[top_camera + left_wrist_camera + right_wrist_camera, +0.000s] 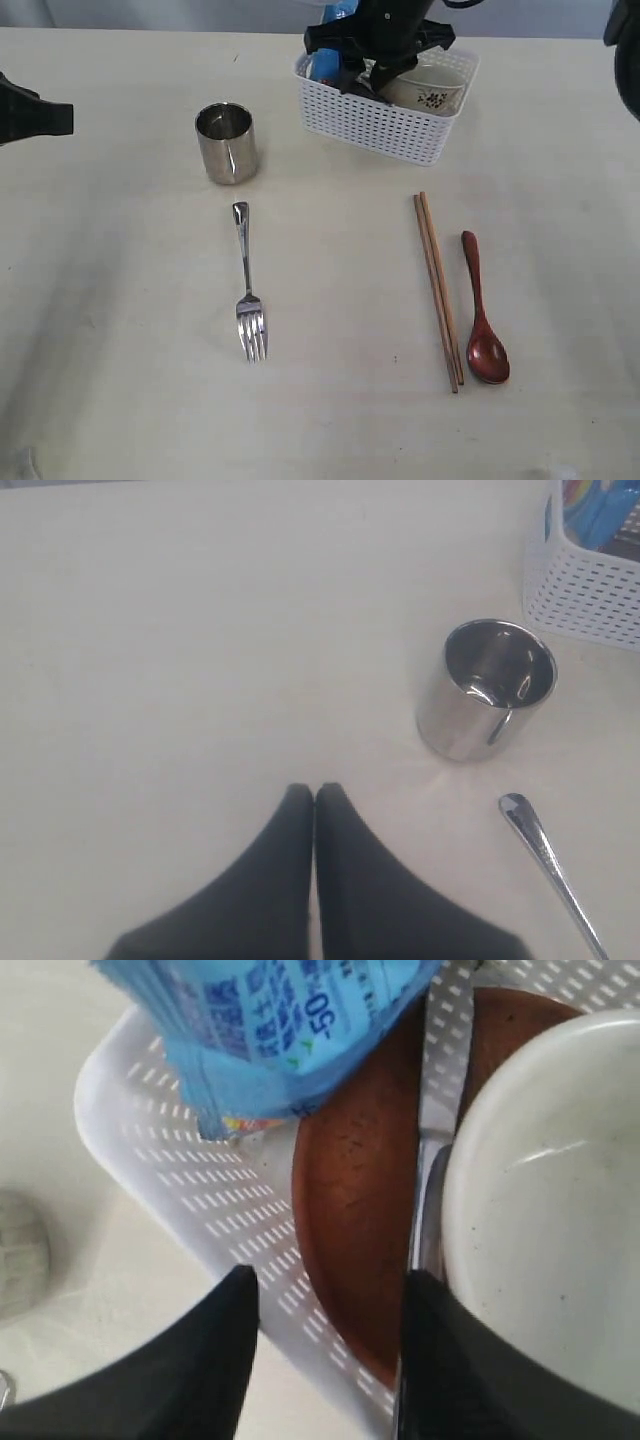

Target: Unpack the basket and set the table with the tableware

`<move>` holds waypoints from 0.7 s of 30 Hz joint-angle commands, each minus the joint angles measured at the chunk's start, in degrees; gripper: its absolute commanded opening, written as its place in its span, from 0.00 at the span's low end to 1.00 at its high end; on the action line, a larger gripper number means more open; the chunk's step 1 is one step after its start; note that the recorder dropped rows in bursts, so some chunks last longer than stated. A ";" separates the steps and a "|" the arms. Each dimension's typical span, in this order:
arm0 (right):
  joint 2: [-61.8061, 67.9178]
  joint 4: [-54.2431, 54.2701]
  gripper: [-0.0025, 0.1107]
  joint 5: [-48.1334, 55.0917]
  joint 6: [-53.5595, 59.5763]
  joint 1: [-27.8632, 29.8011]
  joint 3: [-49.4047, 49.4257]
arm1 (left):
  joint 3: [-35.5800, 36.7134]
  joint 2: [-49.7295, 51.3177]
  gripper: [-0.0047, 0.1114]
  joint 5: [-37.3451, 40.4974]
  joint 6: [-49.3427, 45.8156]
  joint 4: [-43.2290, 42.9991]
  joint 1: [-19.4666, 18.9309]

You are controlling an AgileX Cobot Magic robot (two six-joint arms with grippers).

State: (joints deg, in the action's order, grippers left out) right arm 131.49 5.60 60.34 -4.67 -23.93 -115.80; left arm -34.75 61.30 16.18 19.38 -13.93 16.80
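The white basket (380, 125) stands at the back of the table (120, 300). In it are the cream floral bowl (430, 90), a brown plate (360, 1190) lying flat and a thin steel piece (430, 1210) between plate and bowl. My right gripper (330, 1290) hangs open over the basket, one finger outside the wall (170, 1150), the other between plate and bowl (550, 1210). On the table lie the steel mug (226, 143), fork (247, 285), chopsticks (437, 290) and wooden spoon (480, 310). My left gripper (315, 792) is shut and empty, left of the mug (487, 690).
A blue snack packet (270, 1020) leans in the basket's far left corner, just above the plate. The fork's handle (550, 865) ends close below the mug. The left gripper (60, 118) sits at the table's left edge.
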 commanded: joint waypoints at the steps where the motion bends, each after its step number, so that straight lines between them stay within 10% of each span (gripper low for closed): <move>1: -3.32 -3.01 0.41 1.61 2.68 0.34 -0.88 | 0.33 0.01 0.04 0.26 -0.20 0.63 0.39; 21: 0.80 -10.05 0.41 -2.93 8.62 0.49 -0.77 | 0.33 0.01 0.04 0.26 -0.09 0.63 0.39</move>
State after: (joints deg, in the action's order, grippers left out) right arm 131.66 -3.69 58.40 3.46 -23.83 -116.47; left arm -34.75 61.30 16.18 19.38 -13.93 16.80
